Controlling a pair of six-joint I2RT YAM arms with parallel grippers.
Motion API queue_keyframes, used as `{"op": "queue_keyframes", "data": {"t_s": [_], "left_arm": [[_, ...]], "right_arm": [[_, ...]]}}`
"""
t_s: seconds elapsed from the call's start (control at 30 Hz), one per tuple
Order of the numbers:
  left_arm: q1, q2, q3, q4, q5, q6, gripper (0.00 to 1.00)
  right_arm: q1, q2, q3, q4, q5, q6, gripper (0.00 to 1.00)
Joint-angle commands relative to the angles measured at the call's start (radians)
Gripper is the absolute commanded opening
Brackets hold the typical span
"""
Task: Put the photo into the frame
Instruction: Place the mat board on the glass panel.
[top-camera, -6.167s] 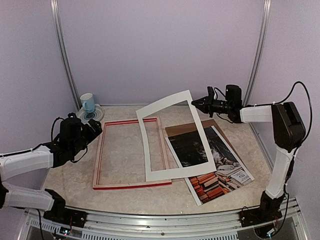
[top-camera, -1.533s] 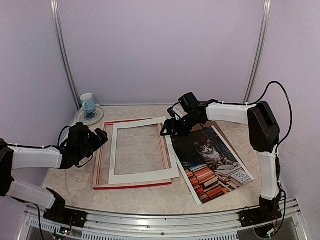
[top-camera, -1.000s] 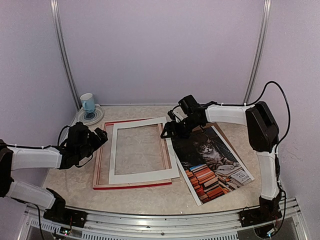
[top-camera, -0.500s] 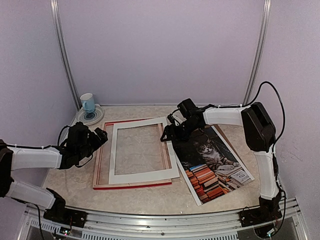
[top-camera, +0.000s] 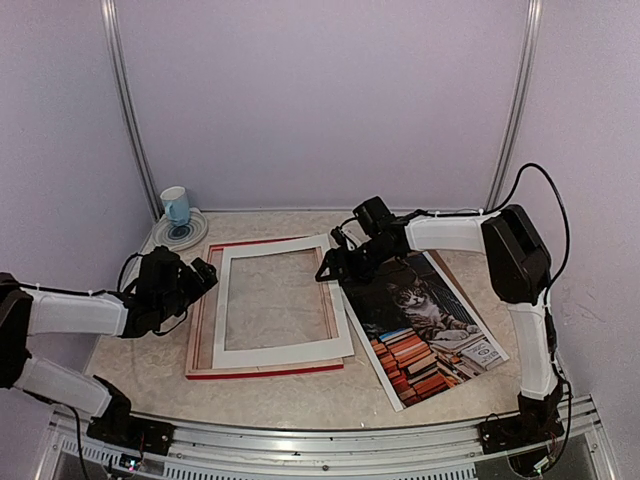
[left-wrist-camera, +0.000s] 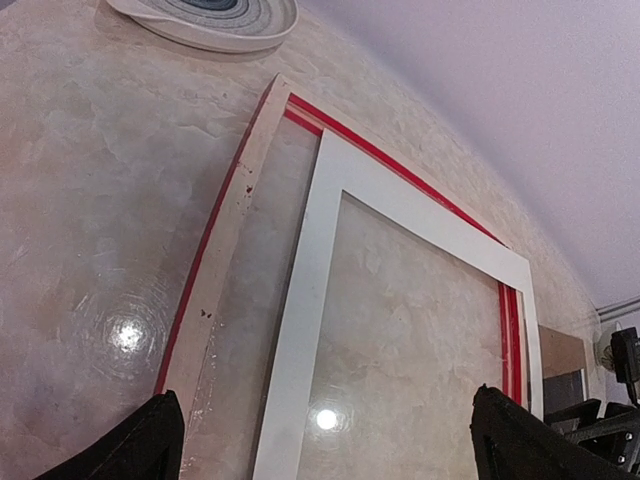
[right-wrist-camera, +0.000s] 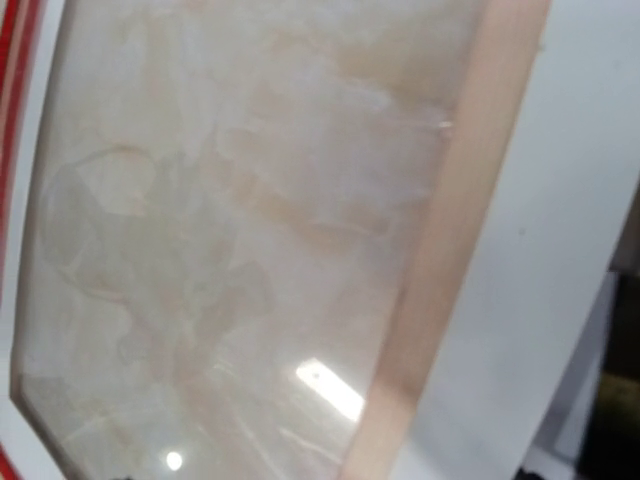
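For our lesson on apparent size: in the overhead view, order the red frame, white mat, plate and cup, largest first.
1. frame
2. white mat, only slightly smaller
3. plate
4. cup

Desk (top-camera: 300, 395) pale beige, marbled, glossy; from my top view it runs wall to wall; back wall (top-camera: 320, 100) plain pale lilac, matte; left wall (top-camera: 50, 150) and right wall (top-camera: 590, 120) same lilac, angled in toward back; thin metal pole at each back corner, left pole (top-camera: 125, 100), right pole (top-camera: 518, 90), both slanting inward toward desk; ribbed aluminium rail (top-camera: 330, 455) along near desk edge; light soft and even, shadows faint; my left wrist view catches two bright glare spots (left-wrist-camera: 127, 335) on desk; right wrist view shows glare streak (right-wrist-camera: 330, 390).
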Motion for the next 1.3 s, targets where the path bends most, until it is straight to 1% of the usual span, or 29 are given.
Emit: {"op": "queue_keyframes", "data": {"t_s": [0.0, 0.63, 1.0, 1.27], "left_arm": [[0.003, 0.021, -0.015, 0.038, 0.016, -0.009, 0.99], [0.007, 0.014, -0.030, 0.042, 0.016, -0.010, 0.99], [0.013, 0.028, -0.034, 0.050, 0.018, -0.011, 0.99], [0.014, 0.031, -0.034, 0.052, 0.017, -0.010, 0.99]], "right_arm": [[0.025, 0.025, 0.024, 0.036, -0.044, 0.021, 0.80], [0.070, 0.102, 0.139, 0.012, -0.072, 0.036, 0.80], [0.067, 0.048, 0.139, -0.065, 0.034, -0.029, 0.82], [0.064, 0.026, 0.133, -0.086, 0.062, -0.049, 0.82]]}}
